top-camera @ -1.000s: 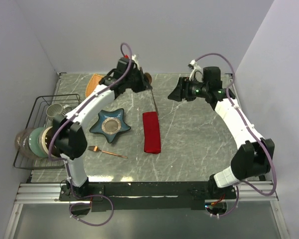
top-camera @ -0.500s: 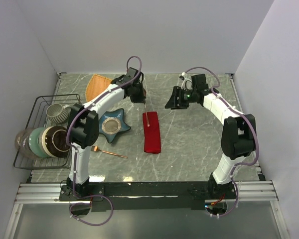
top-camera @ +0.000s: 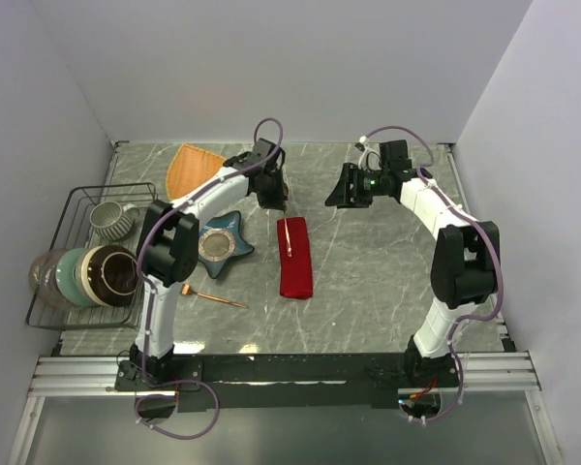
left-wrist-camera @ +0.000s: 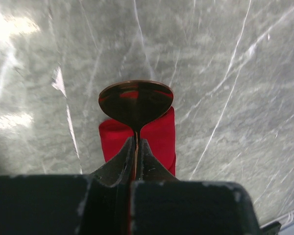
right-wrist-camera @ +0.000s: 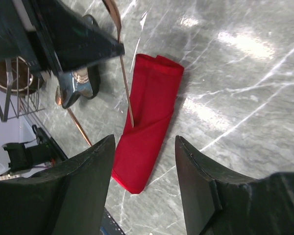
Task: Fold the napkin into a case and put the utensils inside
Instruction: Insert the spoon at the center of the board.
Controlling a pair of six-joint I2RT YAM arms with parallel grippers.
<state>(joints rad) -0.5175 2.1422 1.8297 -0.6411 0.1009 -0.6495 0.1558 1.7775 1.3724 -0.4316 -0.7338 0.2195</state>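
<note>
You had the napkin (top-camera: 293,257) folded into a narrow case lying mid-table. Your left gripper (left-wrist-camera: 135,147) was clenched on a copper spoon (left-wrist-camera: 136,100), handle tip down at the cloth and seemingly not yet tucked in. Your right gripper (top-camera: 337,191) hung released and empty nearby. Another utensil (top-camera: 213,296) lay by the star dish (top-camera: 218,245), left to pick up.

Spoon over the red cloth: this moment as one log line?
left gripper: shut on spoon | spoon: handle end at folded napkin | right gripper: open, empty | other utensil: on table
</note>
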